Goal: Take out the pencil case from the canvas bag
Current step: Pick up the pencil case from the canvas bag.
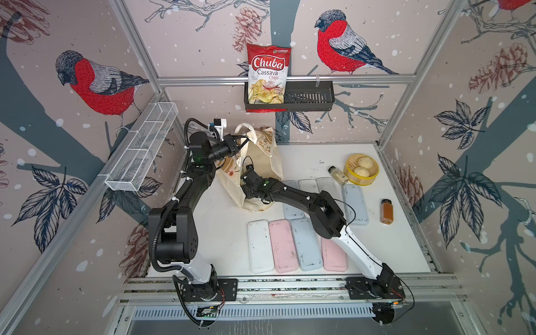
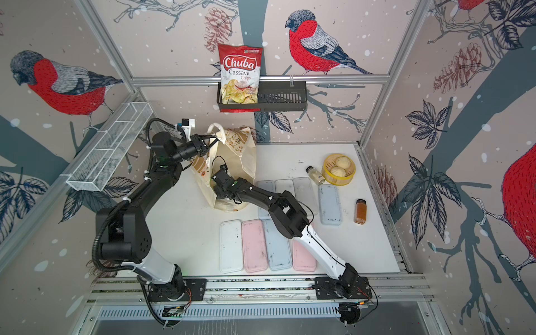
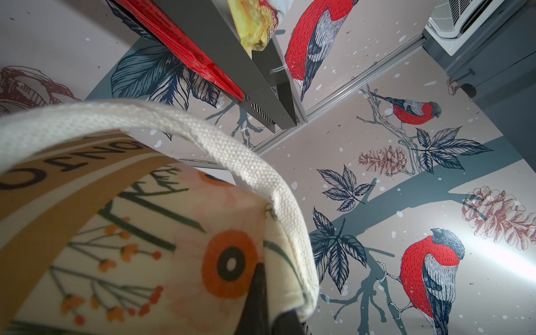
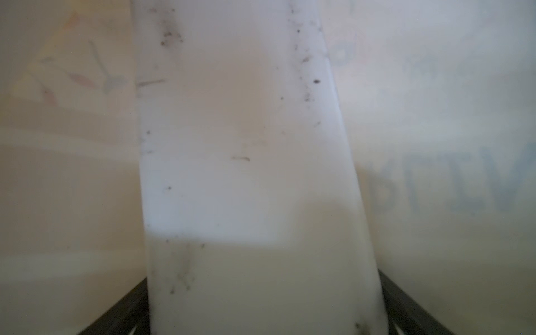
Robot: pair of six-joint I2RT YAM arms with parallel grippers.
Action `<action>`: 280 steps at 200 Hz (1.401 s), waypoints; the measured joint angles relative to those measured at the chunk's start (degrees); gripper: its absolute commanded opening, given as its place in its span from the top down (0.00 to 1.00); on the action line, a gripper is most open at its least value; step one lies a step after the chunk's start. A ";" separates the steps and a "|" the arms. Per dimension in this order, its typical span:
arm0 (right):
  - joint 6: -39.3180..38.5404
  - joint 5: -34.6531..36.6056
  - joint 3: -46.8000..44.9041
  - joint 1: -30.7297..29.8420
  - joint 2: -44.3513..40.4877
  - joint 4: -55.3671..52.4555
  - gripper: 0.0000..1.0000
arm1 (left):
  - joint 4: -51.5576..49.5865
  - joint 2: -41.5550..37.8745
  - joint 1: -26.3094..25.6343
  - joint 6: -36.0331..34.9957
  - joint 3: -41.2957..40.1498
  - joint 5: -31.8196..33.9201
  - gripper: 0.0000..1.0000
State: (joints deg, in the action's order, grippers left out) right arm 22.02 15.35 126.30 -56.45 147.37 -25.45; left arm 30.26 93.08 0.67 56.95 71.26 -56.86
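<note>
The cream canvas bag point(image 1: 262, 158) point(image 2: 239, 158) stands at the back left of the table in both top views. My left gripper point(image 1: 236, 143) point(image 2: 206, 142) is shut on its rim beside the loop handle point(image 3: 174, 121), holding the mouth up; in the left wrist view the floral fabric point(image 3: 116, 232) is pinched in the left gripper point(image 3: 271, 307). My right arm reaches into the bag, so its fingers are hidden in the top views. Inside, a scuffed white pencil case point(image 4: 246, 145) stands between the fingers point(image 4: 124, 313) of the wide-open right gripper point(image 4: 264, 304).
Several white, pink and blue pencil cases point(image 1: 283, 246) lie flat across the table. A yellow steamer with buns point(image 1: 361, 179), a clear bottle point(image 1: 338, 175) and a spice jar point(image 1: 386, 211) stand at the right. A chips bag point(image 1: 268, 75) sits in a black wall basket; a wire rack point(image 1: 142, 148) hangs left.
</note>
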 measured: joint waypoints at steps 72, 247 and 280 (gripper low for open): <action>-1.25 -2.67 0.02 1.16 -0.11 0.02 0.05 | 3.63 0.37 2.84 2.82 -0.79 -1.07 1.00; -1.01 -5.29 -0.20 1.57 -1.07 -2.10 0.16 | 6.58 1.40 2.49 5.18 -1.29 -1.38 1.00; -0.35 -5.68 -0.74 1.53 -2.47 -4.35 0.18 | 6.56 1.40 2.51 5.16 -1.29 -1.38 1.00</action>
State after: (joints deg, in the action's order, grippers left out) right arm 21.67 9.67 125.56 -54.92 144.90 -29.80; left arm 36.82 94.48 3.18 62.11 69.97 -58.24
